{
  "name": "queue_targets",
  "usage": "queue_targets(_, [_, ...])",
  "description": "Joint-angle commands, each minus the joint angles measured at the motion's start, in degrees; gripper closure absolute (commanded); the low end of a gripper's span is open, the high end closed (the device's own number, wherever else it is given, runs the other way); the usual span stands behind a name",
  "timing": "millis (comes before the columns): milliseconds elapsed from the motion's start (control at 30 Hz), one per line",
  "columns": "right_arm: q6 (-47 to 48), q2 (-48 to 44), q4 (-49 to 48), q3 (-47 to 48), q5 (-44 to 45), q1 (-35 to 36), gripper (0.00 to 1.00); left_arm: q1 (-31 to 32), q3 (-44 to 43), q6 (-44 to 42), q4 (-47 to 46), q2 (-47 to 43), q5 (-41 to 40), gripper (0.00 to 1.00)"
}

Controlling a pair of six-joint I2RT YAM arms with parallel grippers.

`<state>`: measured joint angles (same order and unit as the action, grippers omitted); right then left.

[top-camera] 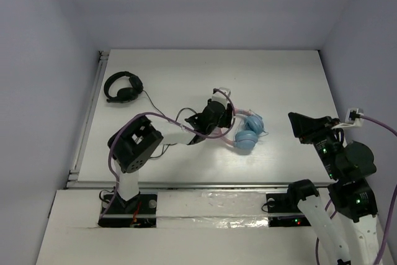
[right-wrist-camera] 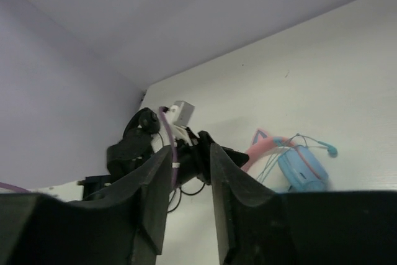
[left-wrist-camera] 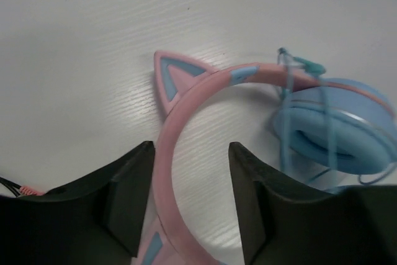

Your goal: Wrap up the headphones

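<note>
Where the two arms rise from the near edge of the white table (top-camera: 186, 72), the right gripper (top-camera: 299, 122) hangs over the table's right side. Its jaws are parted by a narrow gap with nothing between them, well apart from the headphones (top-camera: 247, 134). Further in, near the middle, the left gripper (left-wrist-camera: 191, 153) sits low over the headphones with its jaws open, straddling the pink headband (left-wrist-camera: 205, 82) without clamping it. The headphones lie on the table just right of that gripper, one cat ear (left-wrist-camera: 175, 79) flat against the surface. The thin light blue cable (left-wrist-camera: 290, 85) is looped across a light blue earcup (left-wrist-camera: 338, 125). Farthest back, toward the left corner, lie black headphones (top-camera: 122, 86), their thin black cable trailing toward the left arm.
</note>
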<state>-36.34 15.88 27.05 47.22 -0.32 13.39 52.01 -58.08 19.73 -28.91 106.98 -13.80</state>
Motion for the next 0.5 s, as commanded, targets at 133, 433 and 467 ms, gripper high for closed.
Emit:
queue_targets(133, [2.85,0.73,0.37,5.77,4.96,-0.38,0.29,-0.50,1.92,0.23,-1.77,-19.16,-1.22,0.34])
queue_targets(433, [7.33,-1.02,5.03,15.17,18.85,-0.38,0.00,-0.50,7.02,2.50,7.18,-48.76,-7.90,0.01])
queue_targets(467, [7.42,-1.29,5.03,15.79,19.38,-0.38,0.00,-0.50,7.11,3.03,8.41,-50.71,-7.99,0.01])
